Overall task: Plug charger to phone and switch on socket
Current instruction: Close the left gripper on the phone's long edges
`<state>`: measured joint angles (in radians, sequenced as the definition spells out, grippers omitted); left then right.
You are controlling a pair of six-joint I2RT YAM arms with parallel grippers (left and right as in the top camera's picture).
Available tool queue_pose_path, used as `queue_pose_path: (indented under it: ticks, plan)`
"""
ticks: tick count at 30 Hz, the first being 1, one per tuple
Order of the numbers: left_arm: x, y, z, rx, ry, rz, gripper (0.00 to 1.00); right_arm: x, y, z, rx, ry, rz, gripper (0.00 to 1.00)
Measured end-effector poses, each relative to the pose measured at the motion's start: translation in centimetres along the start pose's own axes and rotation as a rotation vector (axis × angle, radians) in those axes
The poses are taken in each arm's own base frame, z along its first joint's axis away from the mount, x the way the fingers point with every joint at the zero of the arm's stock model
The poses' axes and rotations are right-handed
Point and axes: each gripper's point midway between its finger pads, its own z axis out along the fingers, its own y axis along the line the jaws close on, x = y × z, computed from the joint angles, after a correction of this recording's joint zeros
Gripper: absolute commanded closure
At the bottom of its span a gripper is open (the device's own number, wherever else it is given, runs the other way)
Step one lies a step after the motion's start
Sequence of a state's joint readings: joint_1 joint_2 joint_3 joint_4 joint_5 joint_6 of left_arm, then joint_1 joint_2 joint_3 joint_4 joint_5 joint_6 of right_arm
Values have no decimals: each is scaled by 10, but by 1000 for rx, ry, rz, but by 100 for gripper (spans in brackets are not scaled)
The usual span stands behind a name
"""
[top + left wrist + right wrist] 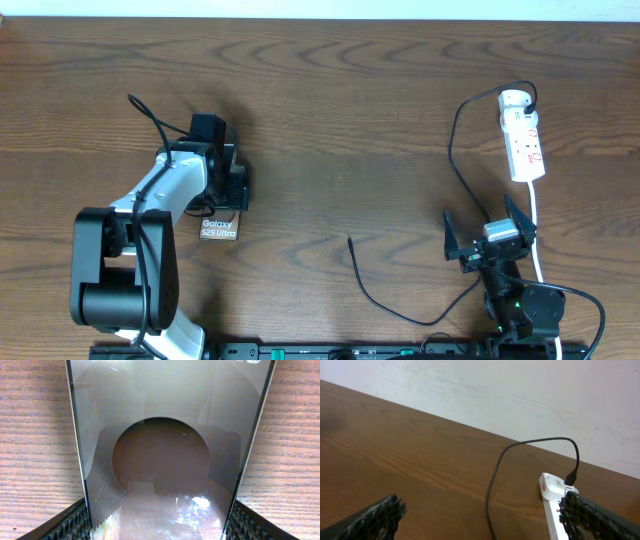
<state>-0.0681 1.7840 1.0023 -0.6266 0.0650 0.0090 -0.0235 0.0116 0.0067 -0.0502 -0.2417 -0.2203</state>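
The phone (218, 229) lies flat on the wooden table, its "Galaxy" lettering visible. In the left wrist view the phone (165, 420) fills the frame, with its dark oval in the middle. My left gripper (230, 192) (160, 532) is shut on the phone, one finger pad against each long edge. The black charger cable (400, 315) (492, 485) runs from the socket across the table. Its free plug tip (349, 239) lies loose on the wood. The white socket strip (524, 140) (551, 502) lies at the far right. My right gripper (485, 224) (485, 520) is open and empty, short of the socket.
The socket's white cord (538, 230) runs down past my right gripper toward the front edge. The charger's adapter (522, 98) is plugged into the far end of the strip. A white wall (520, 395) stands beyond the table.
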Motion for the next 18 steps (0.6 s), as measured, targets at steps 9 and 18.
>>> queue_pose_path:
  ticks: [9, 18]
  plan:
    - [0, 0, 0, 0, 0, 0, 35, 0, 0, 0, 0, 0, 0, 1]
    - [0, 0, 0, 0, 0, 0, 47, 0, 0, 0, 0, 0, 0, 1]
